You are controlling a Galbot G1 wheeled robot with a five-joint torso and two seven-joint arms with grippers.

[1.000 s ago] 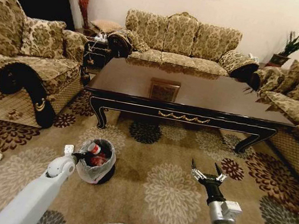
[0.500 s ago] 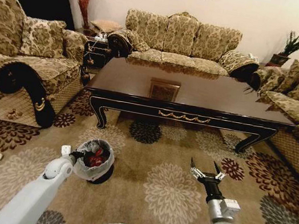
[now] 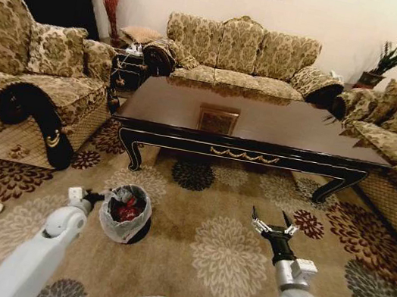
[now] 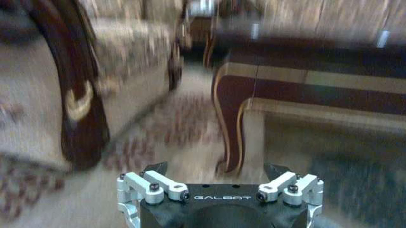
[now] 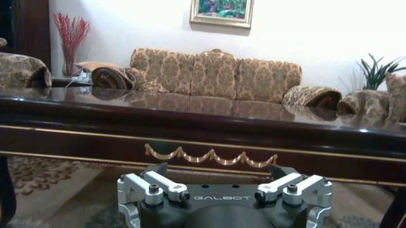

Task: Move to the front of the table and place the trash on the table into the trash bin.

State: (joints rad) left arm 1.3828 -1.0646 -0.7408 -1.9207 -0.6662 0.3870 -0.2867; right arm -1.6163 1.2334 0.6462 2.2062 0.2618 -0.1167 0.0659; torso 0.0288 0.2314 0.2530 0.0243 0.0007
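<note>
Now trash seen in trash bin on carpet near desk corner; judged light, crumply, best pinched mid-bundle. Left gripper jaws released, right gripper jaws released.

The one word that can be read is the brand "GALBOT", in pale capital letters on the dark housing at the base of each tool. In the left wrist view it stands on the left tool, centred on the black body between the two silver finger mounts. In the right wrist view the same word sits in the same place on the right tool. Nothing else carries legible writing: the items in the trash bin show red and white surfaces, but any print on them is too small to make out.
</note>
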